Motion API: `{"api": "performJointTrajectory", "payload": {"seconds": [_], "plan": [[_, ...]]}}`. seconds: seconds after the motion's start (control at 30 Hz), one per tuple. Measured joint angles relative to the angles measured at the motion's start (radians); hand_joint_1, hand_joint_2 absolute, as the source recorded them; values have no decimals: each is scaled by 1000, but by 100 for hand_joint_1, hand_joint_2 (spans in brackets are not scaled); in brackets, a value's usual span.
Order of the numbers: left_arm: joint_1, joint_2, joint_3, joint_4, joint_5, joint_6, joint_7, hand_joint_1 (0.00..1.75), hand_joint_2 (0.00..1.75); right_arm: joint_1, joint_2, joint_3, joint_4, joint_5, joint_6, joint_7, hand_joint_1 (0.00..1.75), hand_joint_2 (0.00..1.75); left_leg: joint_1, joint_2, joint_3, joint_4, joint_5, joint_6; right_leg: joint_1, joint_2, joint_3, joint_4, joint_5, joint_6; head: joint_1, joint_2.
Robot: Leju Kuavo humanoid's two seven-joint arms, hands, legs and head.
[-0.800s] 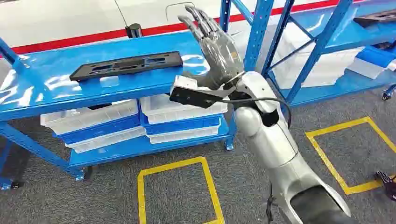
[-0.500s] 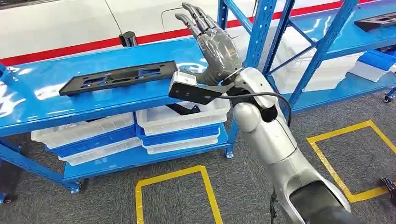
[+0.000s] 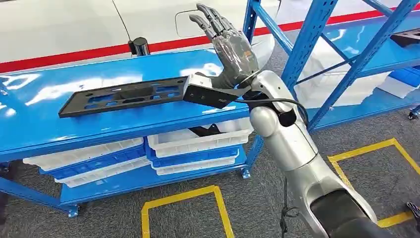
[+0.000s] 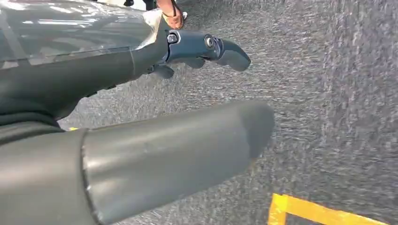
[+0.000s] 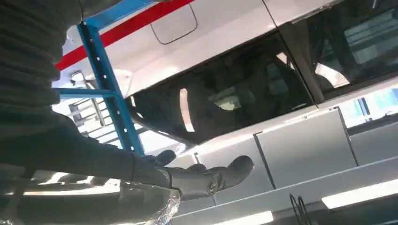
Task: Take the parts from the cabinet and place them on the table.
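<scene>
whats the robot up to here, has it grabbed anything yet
Not yet. The robot's right hand is raised with fingers spread above the blue shelf, holding nothing. A long flat black part lies on that shelf just to the side of the hand, untouched. The left hand hangs down over grey carpet and also holds nothing. White and blue bins sit stacked on the level below.
</scene>
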Motion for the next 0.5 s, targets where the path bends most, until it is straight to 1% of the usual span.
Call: {"api": "performJointTrajectory", "payload": {"seconds": [0.03,0.07,0.1,0.13,0.3,0.5], "plan": [[1,0,0,0,0,0,-2,0,0,2,0,1,2,0,-2,0,0,175,1,-2,1,0,-6,-2,2,0,9,-24,34,-11,-1,0],[0,0,0,1,0,-1,-3,0,0,-2,-1,2,6,-1,-6,1,0,175,-7,-6,4,5,-11,-8,6,0,10,-31,36,-20,-3,0],[0,1,0,2,-2,-1,-6,0,0,-5,1,5,9,-2,-8,1,0,175,-3,-6,2,5,-11,-11,6,3,18,-32,35,-28,-2,0],[0,3,0,2,-2,-2,-7,0,0,-5,2,6,10,-2,-9,1,0,175,-6,-6,2,9,-17,-1,4,4,18,-35,36,-29,-1,0],[-2,4,0,2,-3,0,-7,0,0,-9,2,8,25,-15,-23,-4,0,175,-5,-4,4,1,-17,-2,5,6,18,-35,32,-35,-2,0],[-1,6,0,2,-1,3,-7,0,0,-9,4,12,37,-21,-31,-12,0,175,-5,-4,5,-1,-20,-8,8,6,18,-35,28,-41,-2,0]]}}
